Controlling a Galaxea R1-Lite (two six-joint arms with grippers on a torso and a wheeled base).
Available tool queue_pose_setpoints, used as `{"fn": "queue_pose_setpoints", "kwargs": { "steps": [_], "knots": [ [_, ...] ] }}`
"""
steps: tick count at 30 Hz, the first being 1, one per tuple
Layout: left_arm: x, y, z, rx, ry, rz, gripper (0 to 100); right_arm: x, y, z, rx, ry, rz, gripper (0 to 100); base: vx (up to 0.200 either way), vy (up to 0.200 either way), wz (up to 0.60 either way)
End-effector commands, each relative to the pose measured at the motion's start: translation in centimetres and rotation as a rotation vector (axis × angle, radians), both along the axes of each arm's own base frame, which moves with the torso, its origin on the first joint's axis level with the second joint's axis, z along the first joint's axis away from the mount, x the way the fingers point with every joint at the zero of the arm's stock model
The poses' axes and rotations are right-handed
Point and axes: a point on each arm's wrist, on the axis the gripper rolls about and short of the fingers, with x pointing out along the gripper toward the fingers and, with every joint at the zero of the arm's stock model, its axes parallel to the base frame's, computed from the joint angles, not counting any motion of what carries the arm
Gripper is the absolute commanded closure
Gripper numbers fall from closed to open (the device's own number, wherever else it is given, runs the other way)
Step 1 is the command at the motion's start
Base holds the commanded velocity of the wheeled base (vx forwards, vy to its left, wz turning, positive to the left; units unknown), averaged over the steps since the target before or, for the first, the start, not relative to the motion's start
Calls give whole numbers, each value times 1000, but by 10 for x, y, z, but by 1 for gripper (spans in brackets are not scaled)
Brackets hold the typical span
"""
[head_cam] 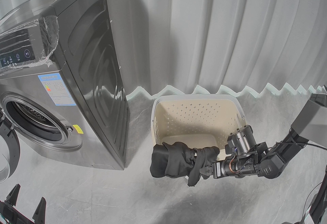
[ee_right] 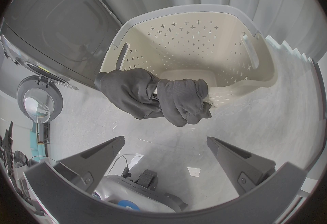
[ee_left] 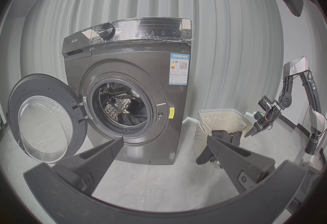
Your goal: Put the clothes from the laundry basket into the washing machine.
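Observation:
A dark grey garment (head_cam: 177,163) hangs draped over the near rim of the cream laundry basket (head_cam: 197,97), half inside and half outside. My right gripper (head_cam: 205,170) is level with the garment's right end and right beside it, open; in the right wrist view the garment (ee_right: 153,95) lies just beyond the spread fingertips (ee_right: 117,141), not between them. The washing machine (head_cam: 92,64) stands to the left with its round door (ee_left: 44,119) swung open, and dark cloth (ee_left: 127,119) lies in the drum. My left gripper (head_cam: 27,204) is low at the near left, open and holding nothing.
White curtains hang behind the basket and the machine. Bare grey floor (head_cam: 112,187) lies between the machine's front and the basket. The open door (head_cam: 8,153) juts out at the far left, close to my left arm.

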Motion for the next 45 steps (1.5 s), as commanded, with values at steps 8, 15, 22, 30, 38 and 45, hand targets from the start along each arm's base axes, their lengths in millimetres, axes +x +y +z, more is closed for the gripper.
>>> {"fn": "queue_pose_setpoints", "kwargs": {
  "steps": [8,15,22,30,38,45],
  "knots": [
    [-1,0,-3,-3,-7,0,0,21,11,-7,-1,-22,-9,0,0,0,0],
    [-1,0,-3,-3,-7,0,0,38,20,-19,-9,-23,-24,0,0,0,0],
    [-1,0,-3,-3,-7,2,0,55,22,-27,-39,-51,-67,0,0,0,0],
    [0,0,-3,-3,-6,2,0,85,14,-31,-92,-38,-150,0,0,0,0],
    [0,0,-3,-5,-6,2,0,100,20,-33,-78,-65,-152,0,0,0,0],
    [0,0,-3,-5,-6,2,0,110,24,-36,-72,-80,-154,0,0,0,0]
  ]
}}
